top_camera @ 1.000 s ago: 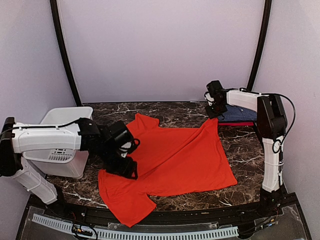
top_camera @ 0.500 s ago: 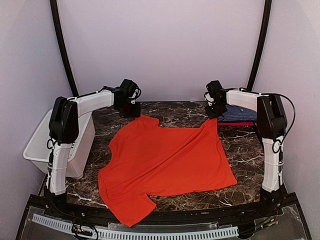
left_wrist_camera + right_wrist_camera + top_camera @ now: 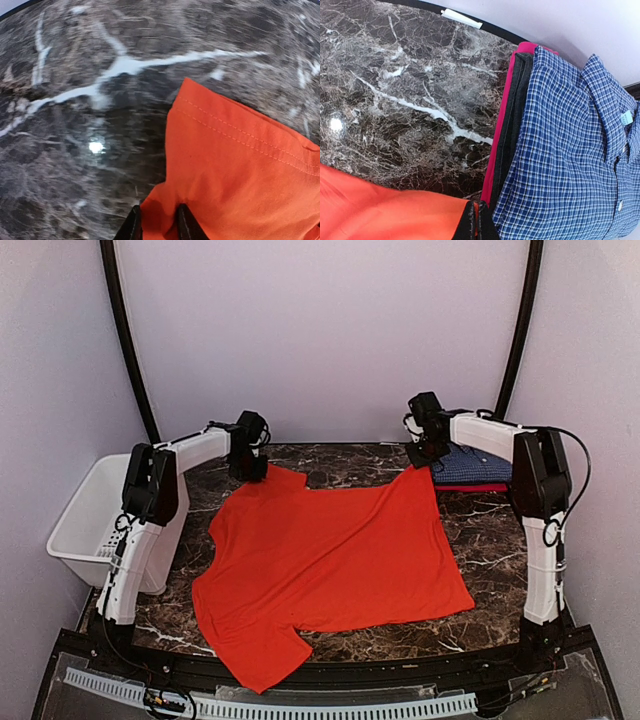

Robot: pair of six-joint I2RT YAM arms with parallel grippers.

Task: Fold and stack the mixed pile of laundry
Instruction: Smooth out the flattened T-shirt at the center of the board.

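The orange shirt [image 3: 335,560] was spread flat on the table [image 3: 480,530]; its far left corner was pinched in the narrow-set left gripper [image 3: 157,226]; its far right corner was clamped in the right gripper [image 3: 479,222], just beside the folded checked shirt [image 3: 560,150].

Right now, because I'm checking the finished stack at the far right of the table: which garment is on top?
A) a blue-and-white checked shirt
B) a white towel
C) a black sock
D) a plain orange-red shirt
A: the blue-and-white checked shirt lies uppermost, over a dark grey layer and a pink-red layer.
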